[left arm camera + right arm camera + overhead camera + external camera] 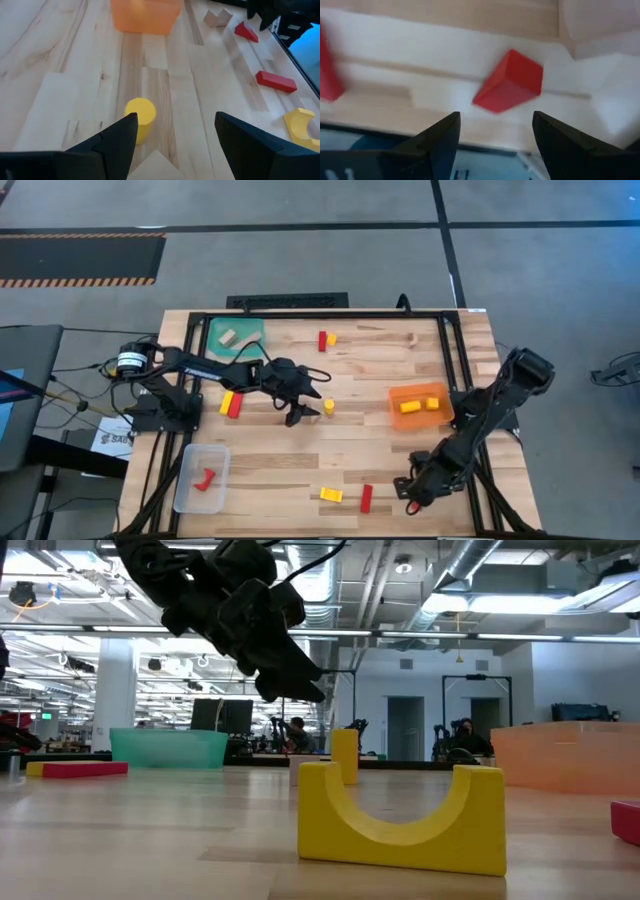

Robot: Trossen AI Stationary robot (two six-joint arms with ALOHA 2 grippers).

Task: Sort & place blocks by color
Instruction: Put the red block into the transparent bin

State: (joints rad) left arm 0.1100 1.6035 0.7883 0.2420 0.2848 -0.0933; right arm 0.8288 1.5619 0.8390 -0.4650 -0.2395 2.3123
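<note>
A yellow cylinder [328, 407] stands upright on its end at mid-table; it also shows in the left wrist view [140, 117] and the low view [345, 755]. My left gripper [305, 408] is open and hovers just left of it and above it [290, 680], touching nothing. My right gripper [408, 498] is open and empty near the table's near right corner. A small red block [510, 82] lies on the table just ahead of its fingers. A red brick [366, 498] and a yellow arch block [330, 495] lie to its left.
A teal tray [250, 328] holds a pale block [228, 337]. An orange tray [440, 392] holds two yellow blocks. A clear tray [188, 480] holds a red block. Loose red and yellow blocks [232, 404] lie at far centre [326, 340] and under the left arm. A pale block [413, 338] lies far right.
</note>
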